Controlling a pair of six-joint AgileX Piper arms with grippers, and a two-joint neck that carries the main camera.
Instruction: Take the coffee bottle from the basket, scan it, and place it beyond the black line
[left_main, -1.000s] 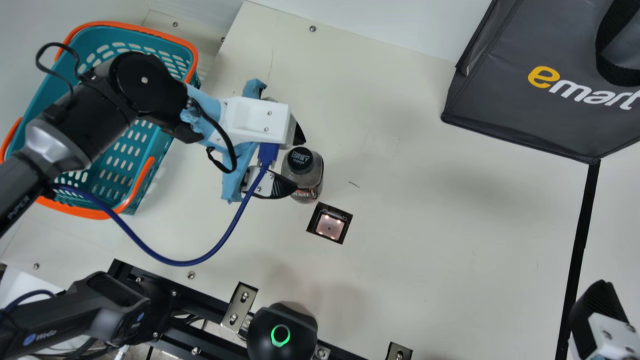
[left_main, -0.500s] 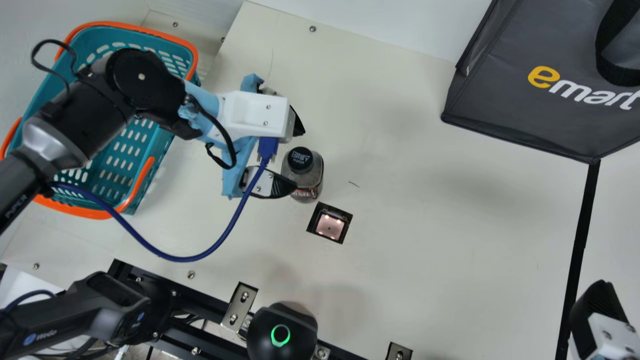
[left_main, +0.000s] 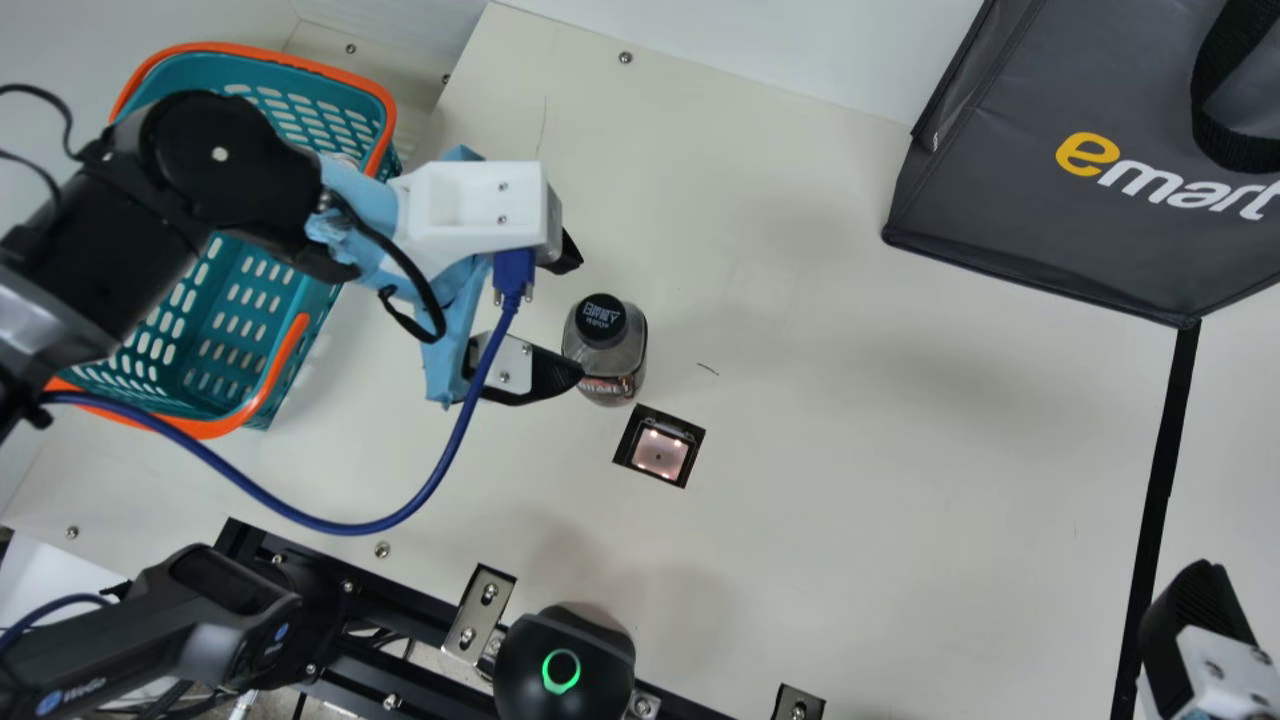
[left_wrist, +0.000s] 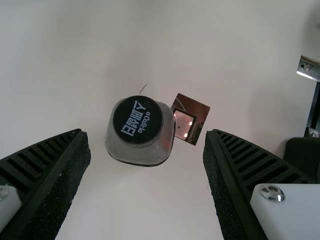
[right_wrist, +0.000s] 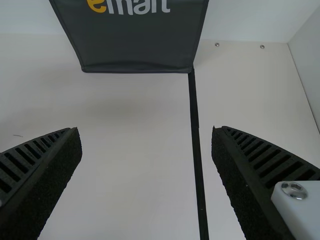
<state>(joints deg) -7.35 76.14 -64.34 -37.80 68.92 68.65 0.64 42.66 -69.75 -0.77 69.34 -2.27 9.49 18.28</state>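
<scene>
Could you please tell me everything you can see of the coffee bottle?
The coffee bottle stands upright on the cream table, beside the scanner window and short of the black line. Its see-through, greyish body looks like plastic, squarish with rounded corners, with reddish markings low on the side. A round black cap with pale lettering sits on top. The left claw is open, a gap showing on either side of the bottle.

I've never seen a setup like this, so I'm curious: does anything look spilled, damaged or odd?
Nothing serious stands out. The bottle stands upright, with no spill visible around it. Only the table looks slightly blemished: a short dark mark near the bottle, perhaps a scratch or stray hair.
</scene>
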